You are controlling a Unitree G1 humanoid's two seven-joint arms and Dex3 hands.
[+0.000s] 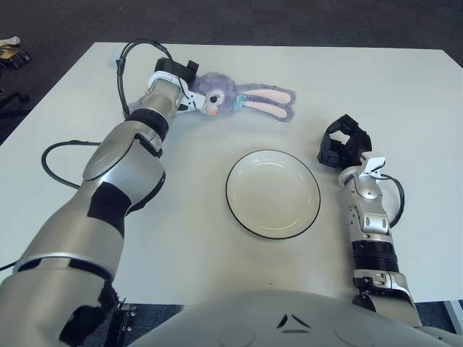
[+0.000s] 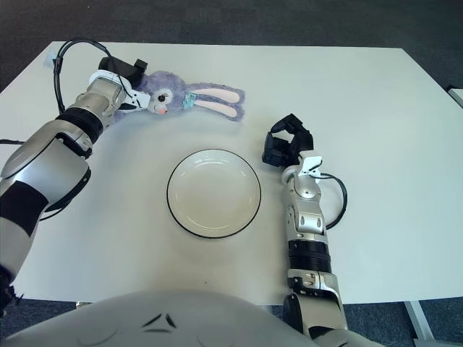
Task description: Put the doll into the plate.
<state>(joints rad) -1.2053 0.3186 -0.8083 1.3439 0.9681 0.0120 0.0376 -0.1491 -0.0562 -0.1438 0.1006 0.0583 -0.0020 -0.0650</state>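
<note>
A purple plush bunny doll [image 1: 233, 96] with long pink ears lies on the far side of the white table [image 1: 376, 79], ears pointing right. My left hand [image 1: 182, 79] is at the doll's left end, fingers closed around its body. The white plate [image 1: 273, 193] with a dark rim stands empty in the middle of the table, well in front of the doll. My right hand [image 1: 344, 142] shows just right of the plate, fingers curled and holding nothing.
Black cables loop off my left arm near the table's far left corner [image 1: 137, 48] and over the left side [image 1: 56, 155]. Dark floor surrounds the table, with a small object [image 1: 10, 50] on it at the far left.
</note>
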